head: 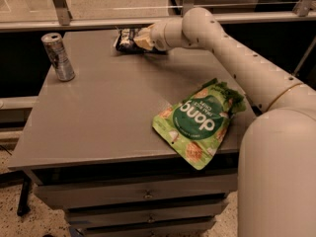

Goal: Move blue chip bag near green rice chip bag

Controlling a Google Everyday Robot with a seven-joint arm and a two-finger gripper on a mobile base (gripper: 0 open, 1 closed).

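Observation:
The blue chip bag (125, 40), dark and crinkled with white markings, lies at the far edge of the grey table (108, 112). My gripper (143, 38) is at the bag's right end, right against it, and covers part of it. The arm (232, 58) reaches in from the right across the table's back. The green rice chip bag (198, 121), bright green with white "dang" lettering, lies flat at the table's front right corner, well apart from the blue bag, with one end over the front edge.
A silver can (58, 56) stands upright at the table's back left. A metal railing (98, 21) runs behind the table. Drawers (143, 196) sit under the tabletop. My white base (276, 181) fills the lower right.

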